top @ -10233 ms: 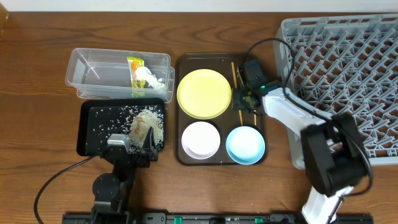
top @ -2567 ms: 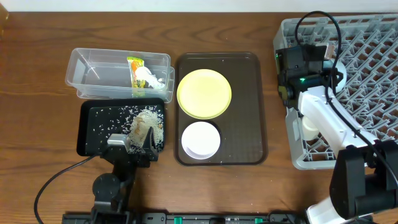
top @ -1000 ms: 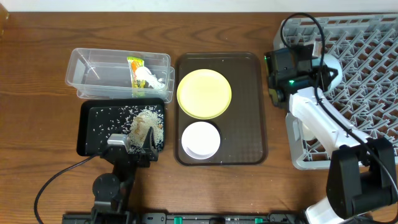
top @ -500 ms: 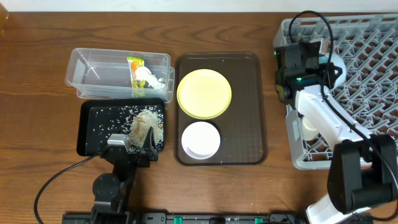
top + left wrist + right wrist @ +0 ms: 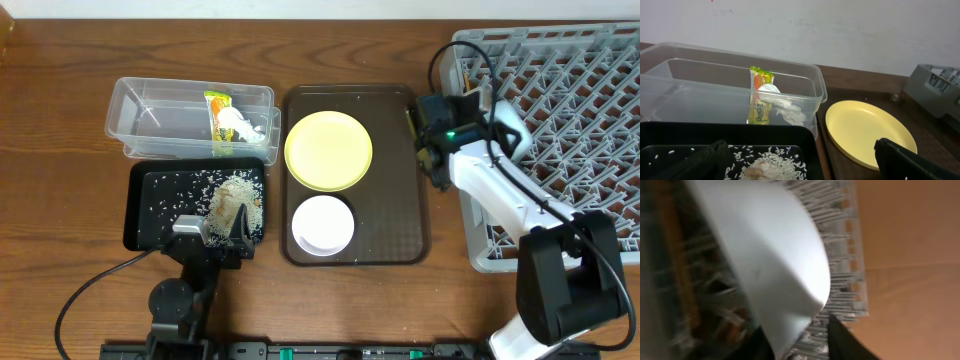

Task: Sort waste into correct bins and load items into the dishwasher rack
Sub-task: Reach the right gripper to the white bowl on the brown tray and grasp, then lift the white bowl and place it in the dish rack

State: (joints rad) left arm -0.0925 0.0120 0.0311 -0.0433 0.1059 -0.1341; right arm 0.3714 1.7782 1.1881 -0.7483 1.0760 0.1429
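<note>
My right gripper is at the dishwasher rack's left wall, shut on the light blue bowl. In the right wrist view the bowl fills the frame, its rim between my fingers, with the rack behind. The yellow plate and white bowl lie on the brown tray. The wrapper and tissue are in the clear tub. Rice is in the black tray. My left gripper is open over it. The chopsticks do not show clearly.
The left wrist view shows the plate, the tub with the wrapper, rice between my open fingers, and a rack corner. The right arm's cable arcs over the rack's left wall.
The chopsticks and blue bowl have left the brown tray since the oldest frame. In the last second my right gripper shifted left toward the tray's edge with the bowl. The left arm has not moved.
</note>
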